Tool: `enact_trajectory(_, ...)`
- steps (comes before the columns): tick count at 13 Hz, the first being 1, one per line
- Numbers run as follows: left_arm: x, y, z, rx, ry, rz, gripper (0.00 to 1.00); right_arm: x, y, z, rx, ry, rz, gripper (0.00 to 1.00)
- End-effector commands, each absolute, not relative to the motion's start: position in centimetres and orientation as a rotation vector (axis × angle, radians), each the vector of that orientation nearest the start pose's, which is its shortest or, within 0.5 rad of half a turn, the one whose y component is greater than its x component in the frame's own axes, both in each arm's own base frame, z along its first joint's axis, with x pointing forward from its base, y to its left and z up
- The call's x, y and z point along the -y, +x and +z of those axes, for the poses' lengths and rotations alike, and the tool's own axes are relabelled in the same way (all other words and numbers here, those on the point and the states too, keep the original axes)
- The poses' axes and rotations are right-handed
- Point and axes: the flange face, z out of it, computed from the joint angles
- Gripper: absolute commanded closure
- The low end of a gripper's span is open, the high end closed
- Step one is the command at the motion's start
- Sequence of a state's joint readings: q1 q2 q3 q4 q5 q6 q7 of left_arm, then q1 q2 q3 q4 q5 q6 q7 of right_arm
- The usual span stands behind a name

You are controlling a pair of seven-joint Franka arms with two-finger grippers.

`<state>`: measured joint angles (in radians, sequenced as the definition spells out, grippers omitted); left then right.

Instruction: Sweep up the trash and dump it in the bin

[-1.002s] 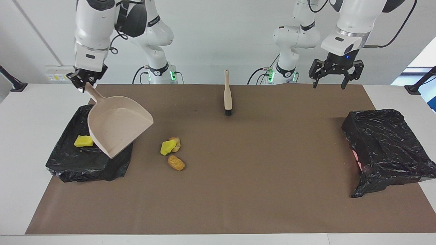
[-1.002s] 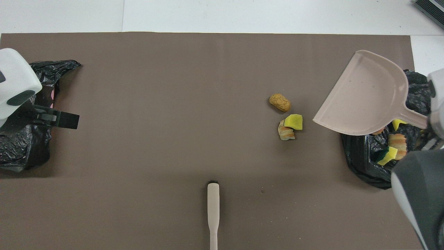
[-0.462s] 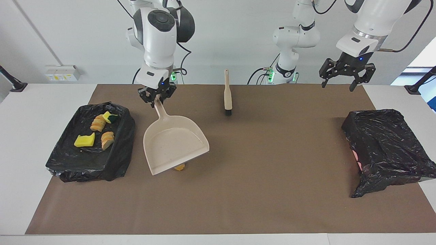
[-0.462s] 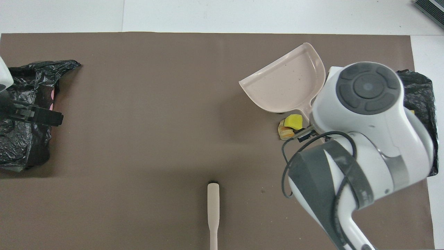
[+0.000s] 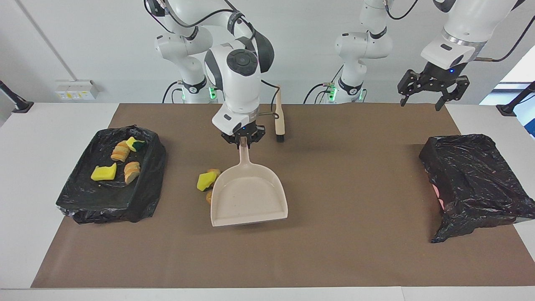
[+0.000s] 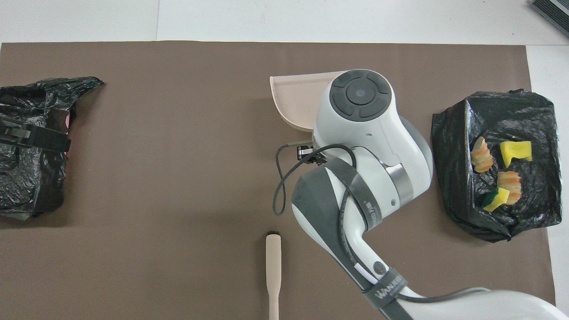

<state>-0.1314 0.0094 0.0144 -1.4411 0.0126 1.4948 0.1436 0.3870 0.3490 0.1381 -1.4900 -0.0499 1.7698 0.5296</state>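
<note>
Beige dustpan (image 5: 249, 195), handle clamped in the right gripper (image 5: 243, 140), moves through the air near three scraps (image 5: 207, 182); four lie in the bin (image 5: 75, 196). Left gripper (image 5: 432, 90) waits, jaws apart. Sliding sideways could scatter scraps.

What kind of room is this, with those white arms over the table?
Probably a robotics test lab. Two white arms are bolted at a table covered by a brown mat, with a dustpan, brush and bag-lined bin staged for a cleaning exercise.

Beige dustpan (image 5: 249, 196); yellow scraps (image 5: 103, 172)
</note>
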Motion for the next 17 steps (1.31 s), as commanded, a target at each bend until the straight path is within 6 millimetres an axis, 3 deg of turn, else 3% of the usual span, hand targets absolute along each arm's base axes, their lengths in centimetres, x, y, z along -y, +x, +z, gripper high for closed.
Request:
enact_trajectory(1,5.7,54.7,67.9,-0.421,-3.115,-0.056,0.0,-36.3,59.9,44.3,-0.121,-3.127,0.091,1.0)
enact_trajectory(3,5.6,54.2,67.7,-0.424,-3.115,-0.041,0.0,-39.5,60.0,41.5,-0.088,-3.109,0.073,1.0)
enact_trajectory(9,4.9,53.4,67.0,-0.404,-3.117,-0.007,0.0,-44.3,58.2,36.1,-0.096,-3.105,0.074,1.0)
enact_trajectory(13,4.0,53.1,66.8,-0.378,-3.122,-0.003,0.0,-44.6,58.0,35.6,-0.107,-3.104,0.079,1.0)
enact_trajectory(14,3.9,53.1,66.8,-0.376,-3.122,-0.003,0.0,-44.1,58.3,35.7,-0.096,-3.108,0.073,0.54)
enact_trajectory(15,3.9,53.1,66.8,-0.376,-3.122,-0.003,0.0,-43.8,58.6,36.4,-0.058,-3.107,0.054,0.01)
enact_trajectory(17,3.8,53.2,66.9,-0.373,-3.122,-0.005,0.0,-43.6,58.3,38.8,-0.03,-3.091,0.034,0.0)
